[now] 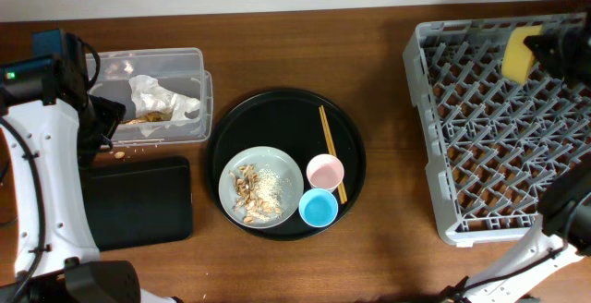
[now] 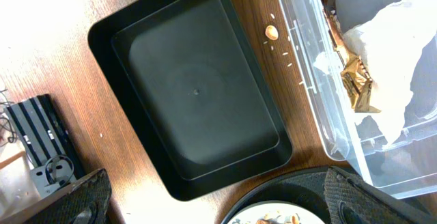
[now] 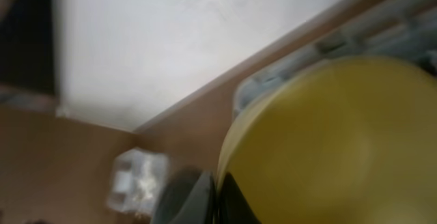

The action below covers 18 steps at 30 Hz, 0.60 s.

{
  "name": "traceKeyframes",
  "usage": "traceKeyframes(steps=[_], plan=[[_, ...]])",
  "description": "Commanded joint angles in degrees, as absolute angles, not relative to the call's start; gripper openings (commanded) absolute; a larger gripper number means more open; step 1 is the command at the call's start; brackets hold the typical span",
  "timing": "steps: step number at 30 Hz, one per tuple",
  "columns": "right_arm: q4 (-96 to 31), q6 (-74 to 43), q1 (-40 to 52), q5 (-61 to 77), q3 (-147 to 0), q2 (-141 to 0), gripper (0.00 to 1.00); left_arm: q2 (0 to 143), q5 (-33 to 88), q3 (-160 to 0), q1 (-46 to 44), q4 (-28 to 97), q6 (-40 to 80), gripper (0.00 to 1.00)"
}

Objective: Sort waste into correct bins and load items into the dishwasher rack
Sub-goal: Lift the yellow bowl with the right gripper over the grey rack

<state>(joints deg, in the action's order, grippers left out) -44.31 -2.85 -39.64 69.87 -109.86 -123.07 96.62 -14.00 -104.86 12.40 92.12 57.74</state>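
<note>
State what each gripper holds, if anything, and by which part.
The right gripper is shut on the yellow bowl, pinching its rim. The left gripper is open, holding nothing.

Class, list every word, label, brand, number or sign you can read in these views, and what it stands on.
No text can be read.
The crumpled wrapper in the clear tub has a brown patch, too blurred to tell any print.
The black tray, dishwasher rack and yellow bowl show no markings.
</note>
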Motion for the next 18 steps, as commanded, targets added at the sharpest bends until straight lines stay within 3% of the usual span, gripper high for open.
traceKeyframes(steps=[1, 18], plan=[[-34.48, -7.42, -41.87, 88.27, -103.63, -122.63, 0.04, 95.18, -15.03, -104.75, 12.82, 92.2, 58.28, 0.99], [-33.69, -13.21, -39.7, 88.75, -101.14, -128.7, 0.04, 95.18, -15.03, -104.75, 12.82, 92.2, 58.28, 0.99]])
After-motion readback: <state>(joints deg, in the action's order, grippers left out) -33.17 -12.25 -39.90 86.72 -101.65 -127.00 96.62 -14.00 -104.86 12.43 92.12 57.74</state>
